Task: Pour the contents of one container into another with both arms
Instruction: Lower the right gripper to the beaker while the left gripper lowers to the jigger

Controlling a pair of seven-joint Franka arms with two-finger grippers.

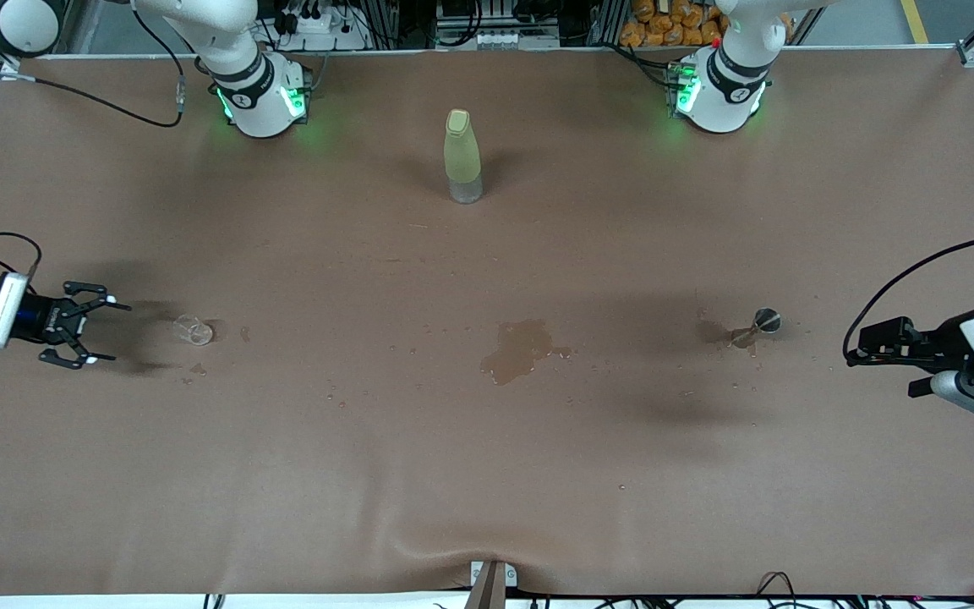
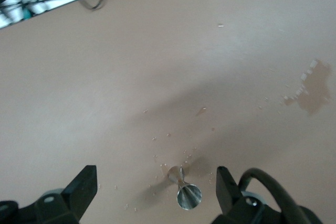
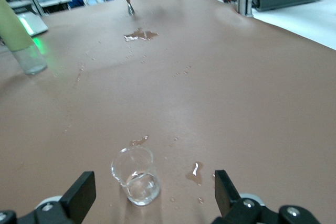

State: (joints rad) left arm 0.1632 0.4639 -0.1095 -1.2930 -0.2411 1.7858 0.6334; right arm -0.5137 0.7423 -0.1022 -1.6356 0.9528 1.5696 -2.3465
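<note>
Two white arms (image 1: 242,76), black-banded joints

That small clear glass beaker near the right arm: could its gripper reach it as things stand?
Probably yes. The right gripper is open and faces the small clear glass beaker, which stands upright on the brown table in line with the gap between its fingers, with nothing between them.

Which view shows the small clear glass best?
The right wrist view: the clear glass fills the foreground between the open right hand fingers, upright with water inside. The front view shows it only tiny and faint; the left wrist view misses it.
</note>
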